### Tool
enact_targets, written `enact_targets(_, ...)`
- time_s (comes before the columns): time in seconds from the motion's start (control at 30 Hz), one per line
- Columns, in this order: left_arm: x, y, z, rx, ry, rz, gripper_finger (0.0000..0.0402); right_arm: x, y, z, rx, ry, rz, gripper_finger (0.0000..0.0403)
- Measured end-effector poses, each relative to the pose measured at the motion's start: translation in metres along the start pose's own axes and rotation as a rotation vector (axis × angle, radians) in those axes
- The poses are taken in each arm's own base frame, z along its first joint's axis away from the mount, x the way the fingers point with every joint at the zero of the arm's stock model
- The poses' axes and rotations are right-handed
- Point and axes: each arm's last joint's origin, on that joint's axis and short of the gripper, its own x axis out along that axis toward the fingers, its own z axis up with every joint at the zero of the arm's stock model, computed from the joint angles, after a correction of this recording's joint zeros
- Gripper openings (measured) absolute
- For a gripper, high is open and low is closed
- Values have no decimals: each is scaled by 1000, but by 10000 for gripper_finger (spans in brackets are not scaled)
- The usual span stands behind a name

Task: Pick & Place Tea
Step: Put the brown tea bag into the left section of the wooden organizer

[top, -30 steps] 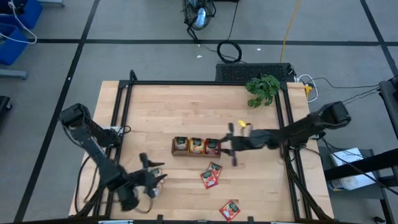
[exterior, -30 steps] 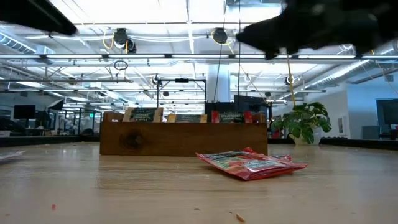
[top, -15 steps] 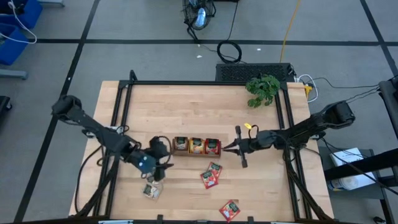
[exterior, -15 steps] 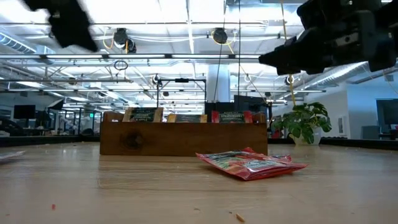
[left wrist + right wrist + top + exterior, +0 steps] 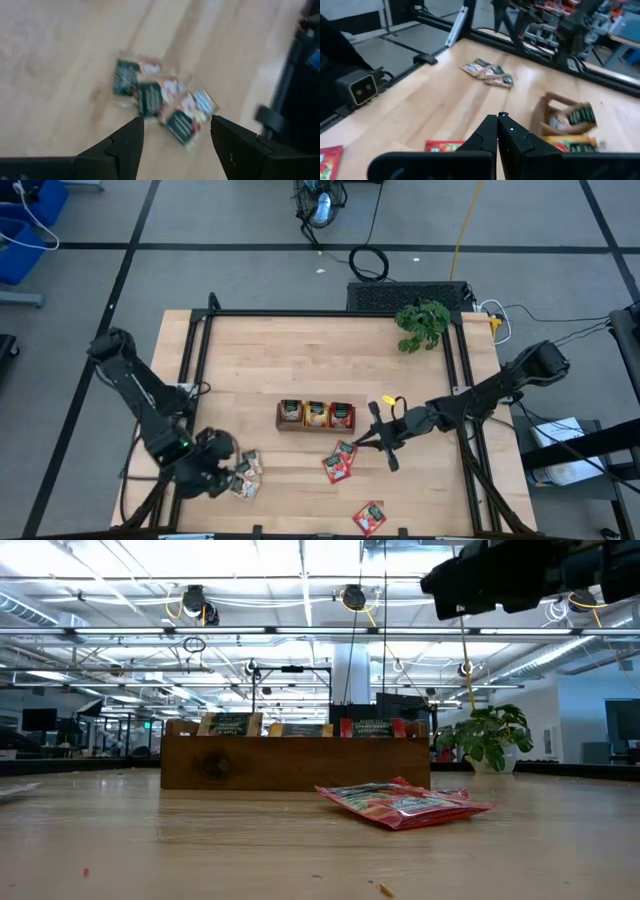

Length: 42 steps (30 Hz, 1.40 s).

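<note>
Wooden table [image 5: 300,350] (grey floor around); left gripper [image 5: 175,137] wide, right gripper [image 5: 498,125] closed, empty.

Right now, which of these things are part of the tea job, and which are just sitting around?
Part of the job:
- dark green tea sachets under the open left pincer
- red tea sachets, beside the shut right pincer
- lone red sachet
- brown tray

Just lying about:
- leafy plant
- coiled cable on floor
</note>
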Motion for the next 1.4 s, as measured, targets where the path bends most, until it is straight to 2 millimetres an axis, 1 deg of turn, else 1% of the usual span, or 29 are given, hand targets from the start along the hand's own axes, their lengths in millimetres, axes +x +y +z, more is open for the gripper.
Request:
enact_targets(0.1,-1,1,-12,0,-25,6,230,4,2,1,-25,-15,9,1)
enact_targets(0.2,9,18,-12,-59,-21,104,230,6,1,-1,-35,-12,2,1)
enact_targets(0.27,22,31,-8,-90,10,138,230,6,-2,-1,-31,-11,-9,1)
enact_targets(0.33,33,36,-2,-79,53,85,230,7,-5,-2,-19,-8,-17,1)
enact_targets(0.43,41,38,7,-28,72,-22,230,7,-5,-2,-23,-11,-19,1)
enact_targets(0.6,53,55,20,-35,150,11,230,7,-6,-1,-45,-22,-25,1)
enact_targets(0.73,62,65,26,-47,189,-19,230,7,-6,-1,-45,-21,-25,2)
enact_targets(0.87,72,68,26,-58,215,-145,230,7,-7,-1,-46,-20,-26,2)
enact_targets(0.97,76,67,25,-64,234,-230,230,7,-7,-1,-46,-20,-26,2)
enact_targets(1.13,80,74,20,-104,253,-204,230,7,-7,-1,-44,-20,-26,2)
enact_targets(1.4,83,77,17,-151,259,-207,230,7,-7,-1,-44,-20,-26,2)
